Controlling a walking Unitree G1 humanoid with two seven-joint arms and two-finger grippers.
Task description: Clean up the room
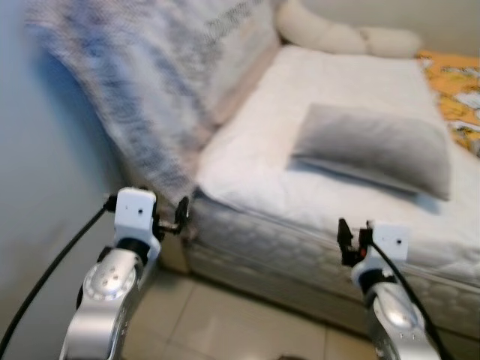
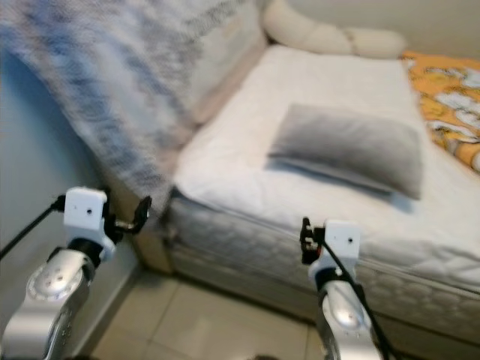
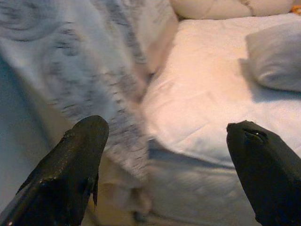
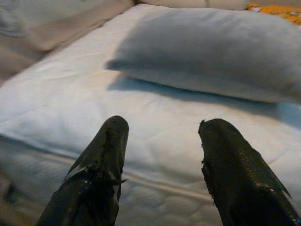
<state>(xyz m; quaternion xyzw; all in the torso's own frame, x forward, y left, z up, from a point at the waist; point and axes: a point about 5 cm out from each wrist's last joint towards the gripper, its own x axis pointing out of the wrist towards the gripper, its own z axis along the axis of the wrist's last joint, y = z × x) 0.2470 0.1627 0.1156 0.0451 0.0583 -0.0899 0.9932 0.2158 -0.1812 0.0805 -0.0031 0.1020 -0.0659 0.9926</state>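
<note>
- Left eye view takes in a bed (image 1: 315,225) with a bare white quilted mattress; I can read no brand, label or writing on anything near it.
- One grey pillow (image 1: 375,146) lies flat on the mattress, about mid-bed, nothing touching it.
- One long cream bolster (image 1: 341,34) sits at the bed's far end, against the wall.
- One orange patterned cover (image 1: 457,94) shows along the far right edge of the bed.
- One grey-and-white knitted blanket (image 1: 142,82) hangs down off the bed's left side, between the mattress and the blue-grey wall (image 1: 37,217).
- Left gripper (image 1: 182,212) is raised just off the bed's near left corner, close to the blanket's lower hem; in the left wrist view its two black fingers (image 3: 77,165) stand wide apart and hold nothing.
- Right gripper (image 1: 346,238) hangs in front of the bed's near edge, below the pillow; in the right wrist view its fingers (image 4: 106,165) are parted with only the mattress between them, gripping nothing.
- Pale floor tiles (image 1: 225,322) lie below the bed's near edge.
</note>
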